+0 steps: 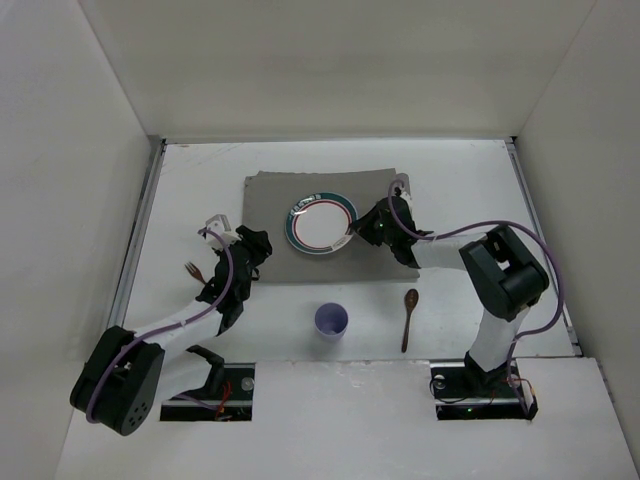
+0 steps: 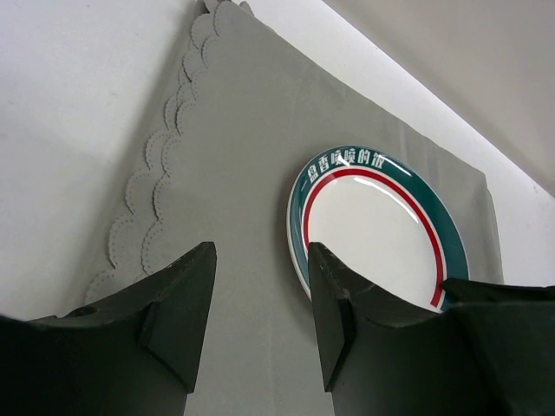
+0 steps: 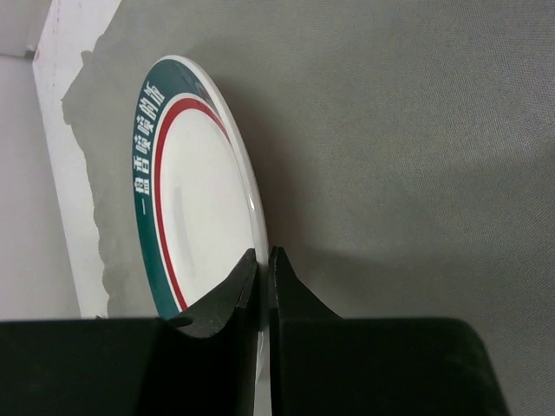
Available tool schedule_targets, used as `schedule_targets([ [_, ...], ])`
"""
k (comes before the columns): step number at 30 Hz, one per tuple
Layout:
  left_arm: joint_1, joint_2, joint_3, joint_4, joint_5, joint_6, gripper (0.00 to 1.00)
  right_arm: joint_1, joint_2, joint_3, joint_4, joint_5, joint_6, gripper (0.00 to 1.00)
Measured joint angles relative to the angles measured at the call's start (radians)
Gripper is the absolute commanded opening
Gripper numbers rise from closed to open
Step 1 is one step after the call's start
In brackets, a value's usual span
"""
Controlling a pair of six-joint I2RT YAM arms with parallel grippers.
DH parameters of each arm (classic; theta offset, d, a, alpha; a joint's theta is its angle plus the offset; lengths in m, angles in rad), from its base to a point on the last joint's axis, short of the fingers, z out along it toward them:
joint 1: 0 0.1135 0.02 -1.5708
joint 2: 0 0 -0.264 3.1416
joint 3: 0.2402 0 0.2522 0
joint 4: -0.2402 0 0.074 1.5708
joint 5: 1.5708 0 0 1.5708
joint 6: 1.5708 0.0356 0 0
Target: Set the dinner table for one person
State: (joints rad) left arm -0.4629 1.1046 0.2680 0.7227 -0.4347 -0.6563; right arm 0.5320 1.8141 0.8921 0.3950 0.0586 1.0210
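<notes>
A robotics lab test cell is shown rather than a home. The dinner table (image 1: 200,180) is a plain white tabletop, boxed in on three sides by bare white panels (image 1: 340,60) and edged with thin metal rails (image 1: 140,230). A left arm (image 1: 180,320) and a right arm (image 1: 505,270) are bolted at its near edge, where purple cables (image 1: 470,228) and exposed wiring (image 1: 225,390) are seen. A domestic look is lent only by a grey placemat (image 1: 270,200), plate (image 1: 320,225), cup (image 1: 332,320), spoon (image 1: 408,318) and fork (image 1: 194,270).
</notes>
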Motion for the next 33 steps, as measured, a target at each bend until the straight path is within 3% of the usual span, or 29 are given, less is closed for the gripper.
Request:
schedule_targets([
  [12, -0.002, 0.013, 0.000, 0.000, 0.000, 0.000, 0.44, 0.000, -0.004, -0.024, 0.012, -0.004, 0.028, 0.12],
  [21, -0.005, 0.013, 0.000, 0.000, 0.000, 0.000, 0.44, -0.002, -0.014, -0.044, 0.026, -0.005, 0.048, 0.50],
  [28, -0.007, 0.015, 0.000, 0.000, 0.000, 0.000, 0.44, -0.007, -0.158, -0.099, -0.027, 0.026, -0.005, 0.66],
  [31, -0.008, 0.016, 0.000, 0.000, 0.000, 0.000, 0.44, -0.007, -0.298, -0.130, -0.105, 0.047, -0.078, 0.66],
  [33, -0.008, 0.017, 0.000, 0.000, 0.000, 0.000, 0.44, 0.003, -0.412, -0.147, -0.176, 0.060, -0.148, 0.51],
])
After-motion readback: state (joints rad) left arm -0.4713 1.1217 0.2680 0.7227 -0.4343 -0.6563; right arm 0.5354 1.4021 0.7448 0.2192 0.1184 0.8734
